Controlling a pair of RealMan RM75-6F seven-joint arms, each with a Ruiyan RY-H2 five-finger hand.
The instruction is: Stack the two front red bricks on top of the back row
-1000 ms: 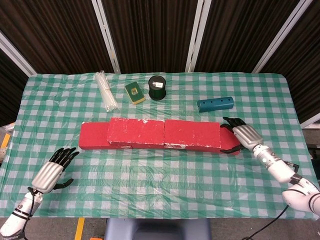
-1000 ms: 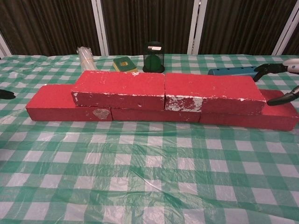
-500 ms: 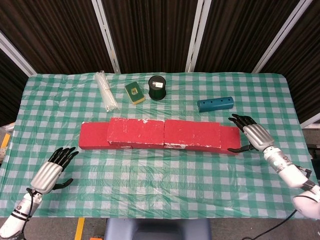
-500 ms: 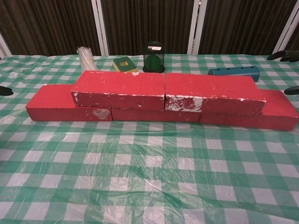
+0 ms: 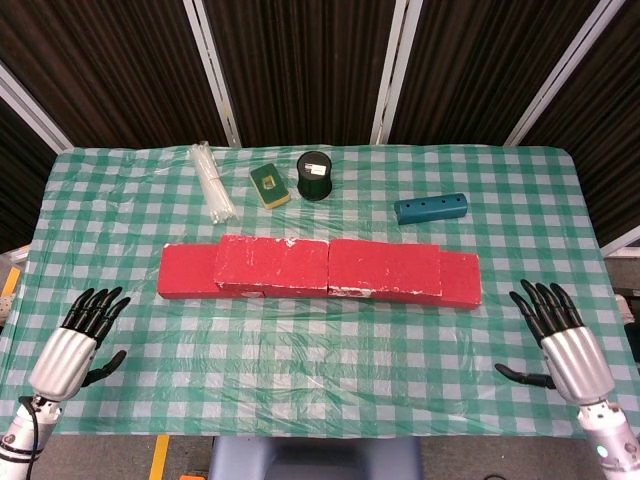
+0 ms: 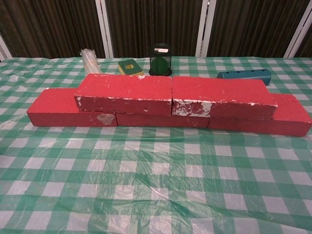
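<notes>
Two red bricks, a left one [image 5: 274,263] [image 6: 124,93] and a right one [image 5: 384,267] [image 6: 222,96], lie end to end on top of a longer bottom row of red bricks [image 5: 188,272] [image 6: 53,107] in the middle of the table. My left hand [image 5: 72,343] hovers open at the front left corner, fingers spread, holding nothing. At the front right, my right hand [image 5: 562,343] is open too, palm down and well clear of the bricks. The chest view shows neither hand.
Behind the bricks stand a dark green jar [image 5: 315,174], a yellow-green sponge [image 5: 269,186], a bundle of clear straws [image 5: 212,181] and a teal perforated bar [image 5: 431,208]. A green checked cloth [image 5: 320,350] under plastic covers the table.
My right hand has let go of the right end of the bricks and drawn back to the front right. The left hand has risen at the front left.
</notes>
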